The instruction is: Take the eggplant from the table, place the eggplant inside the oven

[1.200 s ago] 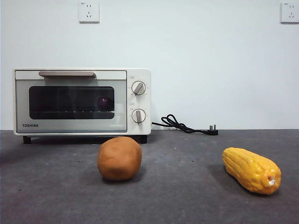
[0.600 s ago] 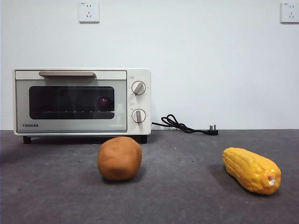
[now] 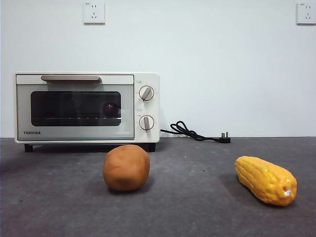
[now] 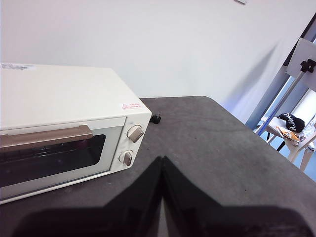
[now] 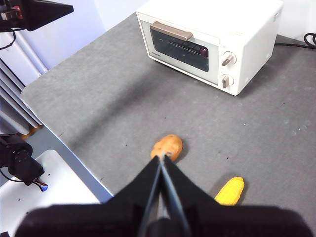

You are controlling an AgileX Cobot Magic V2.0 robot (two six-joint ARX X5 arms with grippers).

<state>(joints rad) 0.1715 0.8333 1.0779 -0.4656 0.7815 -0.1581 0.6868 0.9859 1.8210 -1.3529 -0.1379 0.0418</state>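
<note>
The eggplant (image 3: 109, 108) shows as a small dark-purple round shape behind the glass door, inside the cream-white oven (image 3: 146, 132) at the back left of the table (image 3: 197, 197). The oven door is closed. The right wrist view also shows the eggplant (image 5: 204, 51) through the glass of the oven (image 5: 212, 12). My left gripper (image 4: 162, 159) hangs shut and empty in front of the oven (image 4: 59, 94), high over the table. High over the table's front, my right gripper (image 5: 162, 157) is shut and holds nothing. Neither arm appears in the front view.
An orange-brown potato-like lump (image 3: 126, 167) lies in front of the oven. A yellow corn cob (image 3: 266, 179) lies at the right. The oven's black cord and plug (image 3: 197, 133) trail along the back wall.
</note>
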